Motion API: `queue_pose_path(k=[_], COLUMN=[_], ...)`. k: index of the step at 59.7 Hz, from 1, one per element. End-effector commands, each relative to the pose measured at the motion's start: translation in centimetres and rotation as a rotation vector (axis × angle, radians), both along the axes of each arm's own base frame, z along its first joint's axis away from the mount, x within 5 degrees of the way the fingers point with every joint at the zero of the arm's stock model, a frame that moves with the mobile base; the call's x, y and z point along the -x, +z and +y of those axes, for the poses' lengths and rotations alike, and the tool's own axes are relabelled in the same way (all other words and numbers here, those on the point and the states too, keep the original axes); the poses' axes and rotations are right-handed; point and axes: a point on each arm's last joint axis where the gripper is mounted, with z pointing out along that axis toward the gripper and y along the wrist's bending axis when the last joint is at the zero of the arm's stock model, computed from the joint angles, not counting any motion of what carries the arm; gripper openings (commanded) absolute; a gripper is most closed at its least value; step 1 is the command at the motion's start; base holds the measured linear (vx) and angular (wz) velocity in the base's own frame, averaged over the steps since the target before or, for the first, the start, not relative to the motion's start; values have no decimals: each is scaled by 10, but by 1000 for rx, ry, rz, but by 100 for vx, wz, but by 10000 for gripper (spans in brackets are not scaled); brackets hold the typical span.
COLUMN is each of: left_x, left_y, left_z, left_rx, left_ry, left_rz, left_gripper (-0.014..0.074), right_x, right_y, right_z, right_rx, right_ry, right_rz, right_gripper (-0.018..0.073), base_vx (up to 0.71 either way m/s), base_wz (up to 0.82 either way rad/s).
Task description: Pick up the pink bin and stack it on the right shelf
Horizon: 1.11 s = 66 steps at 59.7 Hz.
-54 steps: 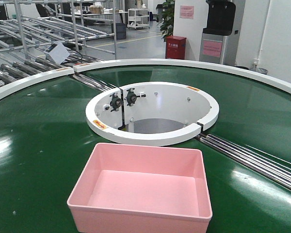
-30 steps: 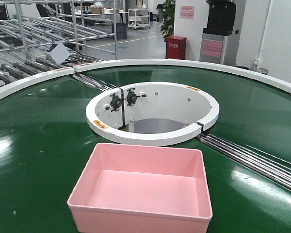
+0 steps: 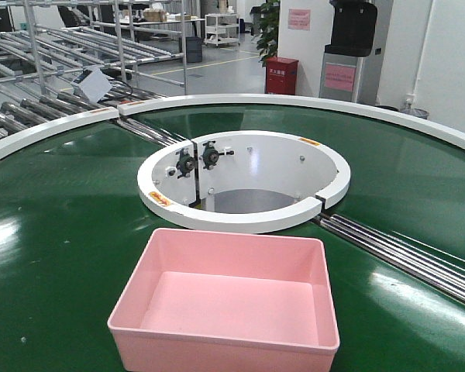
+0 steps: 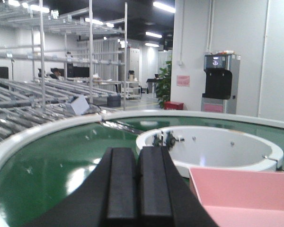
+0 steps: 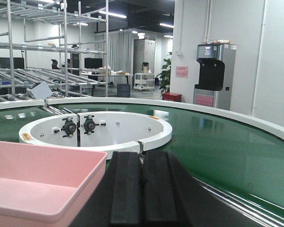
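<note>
Both my grippers rose over last second: pink bin (image 3: 225, 302) sits put on green surface (image 3: 62, 232), right of my left fingers (image 4: 132, 163), left of right fingers (image 5: 138, 163) (both pairs pressed together, empty). Grab not started; right shelf out of view.

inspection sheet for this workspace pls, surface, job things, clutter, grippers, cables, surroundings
surface: glossy green belt curving around a white ring hub; steel rollers at right
job's things: pink bin empty, upright on the belt, nearest the front camera; right shelf not in view
clutter: nothing seen
grippers: left gripper shut, left of the bin; right gripper shut, right of it; neither holds anything
cables: nothing seen
surroundings: roller racks back left; red cabinet and water dispenser behind
</note>
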Motion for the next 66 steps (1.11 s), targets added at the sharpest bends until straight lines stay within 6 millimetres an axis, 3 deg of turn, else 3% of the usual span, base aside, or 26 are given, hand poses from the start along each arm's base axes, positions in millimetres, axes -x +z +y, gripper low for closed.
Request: queue_pose_path(k=[1, 10, 19, 23, 30, 37, 44, 50, 56, 66], left_x=[3, -13, -30, -40, -61, -80, -100, -127, -155, -222], left_y=[35, 52, 43, 36, 27, 31, 38, 36, 33, 23], left_z=[1, 0, -3, -4, -6, -12, -25, -44, -64, -88], left_rx=[-51, -58, -15, -26, -68, -137, -198, -279, -330, -324], left_ry=[18, 8, -26, -34, -69, -144, -255, -359, -421, -415], left_rz=[84, 391, 549, 653, 802, 865, 888, 947, 981, 1082], left_gripper=[-6, -6, 2, 64, 274, 517, 659, 688, 680, 651], right_x=[0, -23, -51, -62, -84, -100, -117, -137, -161, -213], right_y=[37, 51, 42, 36, 24, 22, 26, 30, 34, 39], right_z=[-1, 1, 4, 5, 9, 16, 26, 38, 50, 65], right_rx=[32, 34, 31, 65, 95, 114, 167, 263, 324, 276], right_ry=[-10, -5, 6, 14, 51, 126, 199, 252, 277, 255], right_rz=[100, 487, 655, 737, 865, 916, 961, 1018, 1052, 1147], right_gripper=[-9, -9, -6, 29, 193, 467, 640, 702, 693, 645], base_vx=[0, 0, 0, 0, 0, 0, 0, 0, 0, 0], base_wz=[0, 0, 0, 0, 0, 0, 0, 0, 0, 0])
